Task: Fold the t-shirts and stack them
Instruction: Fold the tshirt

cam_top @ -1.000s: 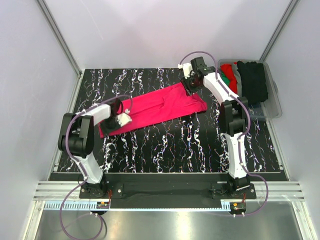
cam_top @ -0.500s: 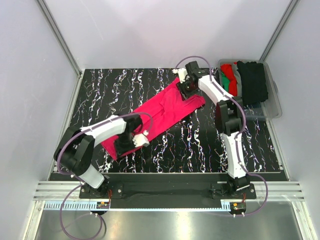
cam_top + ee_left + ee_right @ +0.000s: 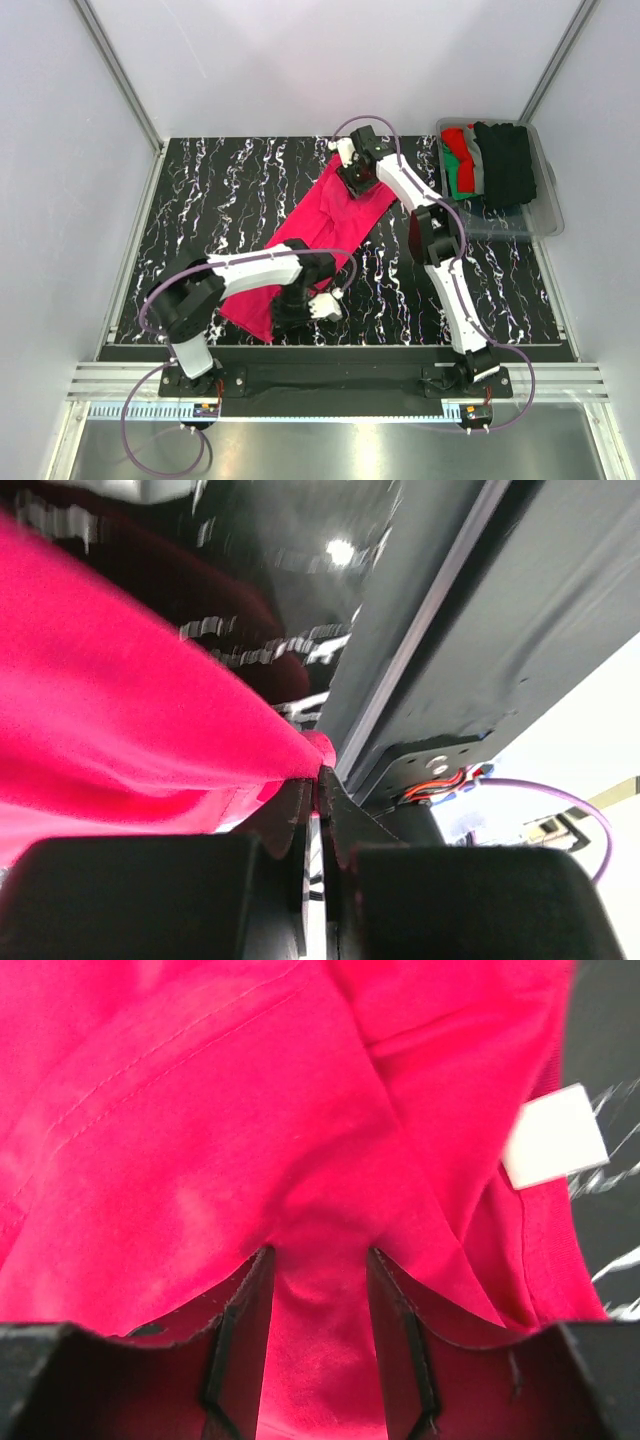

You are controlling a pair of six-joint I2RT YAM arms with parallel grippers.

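A bright pinkish-red t-shirt (image 3: 320, 220) lies stretched in a diagonal band across the marbled black table (image 3: 200, 190). My left gripper (image 3: 285, 315) is at the band's near end, by the table's front edge. The left wrist view shows the left gripper (image 3: 318, 780) shut on the t-shirt's (image 3: 120, 710) hem. My right gripper (image 3: 352, 180) is at the far end. In the right wrist view, the right gripper (image 3: 318, 1255) presses on the t-shirt (image 3: 250, 1110) with its fingers parted, beside the white neck label (image 3: 555, 1148).
A clear plastic bin (image 3: 545, 215) stands at the back right of the table. It holds folded red (image 3: 455, 140), green (image 3: 460, 172) and black (image 3: 505, 160) shirts. A black rail (image 3: 330, 360) with both arm bases runs along the front edge. White walls close in the left, right and back.
My left gripper swept from the table's left side to the front middle, dragging its end of the shirt. The right gripper shifted left along the back. The shirt turned from nearly level to steeply diagonal.
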